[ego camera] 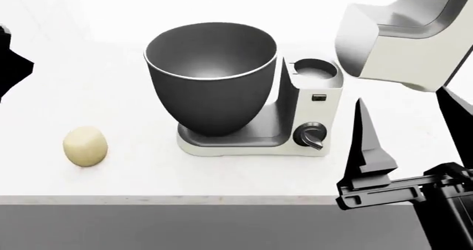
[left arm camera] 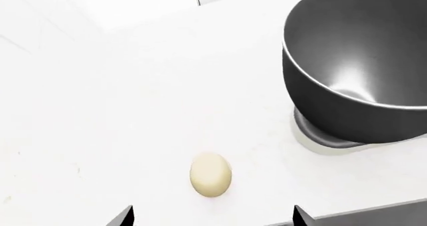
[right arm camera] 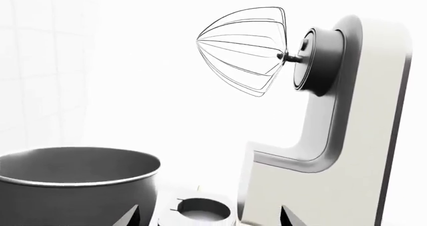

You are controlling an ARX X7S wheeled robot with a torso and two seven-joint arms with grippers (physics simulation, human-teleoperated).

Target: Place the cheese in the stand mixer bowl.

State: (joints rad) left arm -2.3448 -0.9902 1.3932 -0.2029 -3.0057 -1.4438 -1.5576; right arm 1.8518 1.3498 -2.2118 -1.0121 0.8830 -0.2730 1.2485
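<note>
Cheese (ego camera: 85, 146) lies beside stand mixer bowl (ego camera: 210, 75).

We see the cheese (left arm camera: 211, 174) lying on the counter (left arm camera: 100, 110) just ahead of our left gripper (left arm camera: 212, 217), between its fingertips' line. The stand mixer bowl (left arm camera: 353, 70) sits beyond, off to one side, on the mixer base (left arm camera: 320, 141).

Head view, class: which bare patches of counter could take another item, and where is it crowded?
Bare counter lies between the cheese and the stand mixer bowl, and along the front edge before both. Crowded: around the mixer base, where the right gripper hangs close.
</note>
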